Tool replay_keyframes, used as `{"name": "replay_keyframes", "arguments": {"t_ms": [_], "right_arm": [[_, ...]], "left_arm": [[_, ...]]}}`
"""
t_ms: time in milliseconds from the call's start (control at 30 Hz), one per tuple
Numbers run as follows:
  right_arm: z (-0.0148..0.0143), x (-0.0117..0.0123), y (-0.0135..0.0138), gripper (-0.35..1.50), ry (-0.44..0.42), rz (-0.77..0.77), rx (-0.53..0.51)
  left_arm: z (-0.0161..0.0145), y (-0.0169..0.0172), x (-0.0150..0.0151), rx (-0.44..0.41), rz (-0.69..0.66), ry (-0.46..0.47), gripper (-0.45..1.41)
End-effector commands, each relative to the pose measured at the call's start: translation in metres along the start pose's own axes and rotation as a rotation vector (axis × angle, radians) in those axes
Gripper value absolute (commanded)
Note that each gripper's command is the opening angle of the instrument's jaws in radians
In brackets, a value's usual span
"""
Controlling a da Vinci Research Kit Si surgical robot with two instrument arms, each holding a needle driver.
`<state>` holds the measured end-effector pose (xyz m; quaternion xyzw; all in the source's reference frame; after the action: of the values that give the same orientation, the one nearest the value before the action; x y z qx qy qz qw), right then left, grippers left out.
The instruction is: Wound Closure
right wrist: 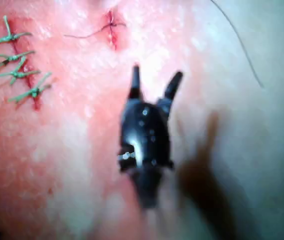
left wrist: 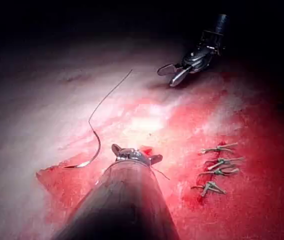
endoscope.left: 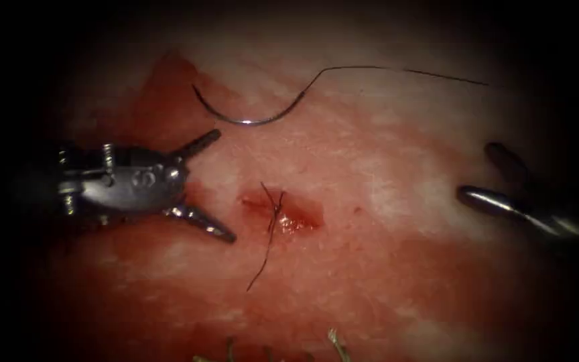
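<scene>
Lying flat on the tissue (endoscope.left: 383,161), the curved needle (endoscope.left: 249,119) rests above the cut (endoscope.left: 281,213), not stuck into it. Its thread (endoscope.left: 397,70) runs off to the right. The left tool (endoscope.left: 219,184) sits left of the cut with its jaws spread wide, holding nothing. The right tool (endoscope.left: 487,177) waits far to the right, jaws apart and empty too. A dark knot with loose thread ends (endoscope.left: 269,231) crosses the cut. Red fluid (endoscope.left: 169,100) stains the tissue. Green stitches (right wrist: 17,60) close another cut nearby.

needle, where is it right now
In the endoscope view the curved steel needle lies free on the tissue, above and left of the small cut, just beyond the left hand's open jaws.
</scene>
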<state>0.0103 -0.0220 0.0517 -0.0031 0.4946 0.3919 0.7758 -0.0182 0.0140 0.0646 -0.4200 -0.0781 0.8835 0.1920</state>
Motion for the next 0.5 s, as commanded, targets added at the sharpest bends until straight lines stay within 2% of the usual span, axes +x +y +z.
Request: {"name": "replay_keyframes", "arguments": {"t_ms": [33,100,167,233,300,367,500], "right_arm": [[0.0003,-0.0006,-0.0020,1.46,0.000,0.003,0.008],[0.0005,-0.0004,-0.0028,1.46,-0.012,0.005,0.008],[0.0008,-0.0003,-0.0036,1.46,-0.060,0.007,0.017],[0.0010,-0.0002,-0.0044,1.43,-0.070,0.008,0.025],[0.0013,0.0000,-0.0054,1.31,-0.081,0.028,0.038],[0.0016,0.0001,-0.0061,1.28,-0.095,0.041,0.039],[0.0021,0.0003,-0.0071,1.28,-0.120,0.049,0.041]], "left_arm": [[0.0006,0.0015,-0.0003,-0.011,0.016,0.004,0.78],[0.0003,0.0029,-0.0004,0.003,-0.095,-0.023,0.74],[0.0004,0.0046,-0.0006,0.029,-0.168,-0.100,0.68],[0.0008,0.0059,-0.0010,0.045,-0.231,-0.160,0.66],[0.0018,0.0076,-0.0019,0.060,-0.333,-0.223,0.57],[0.0026,0.0082,-0.0025,0.088,-0.410,-0.244,0.42],[0.0038,0.0084,-0.0034,0.137,-0.446,-0.268,0.37]]}}
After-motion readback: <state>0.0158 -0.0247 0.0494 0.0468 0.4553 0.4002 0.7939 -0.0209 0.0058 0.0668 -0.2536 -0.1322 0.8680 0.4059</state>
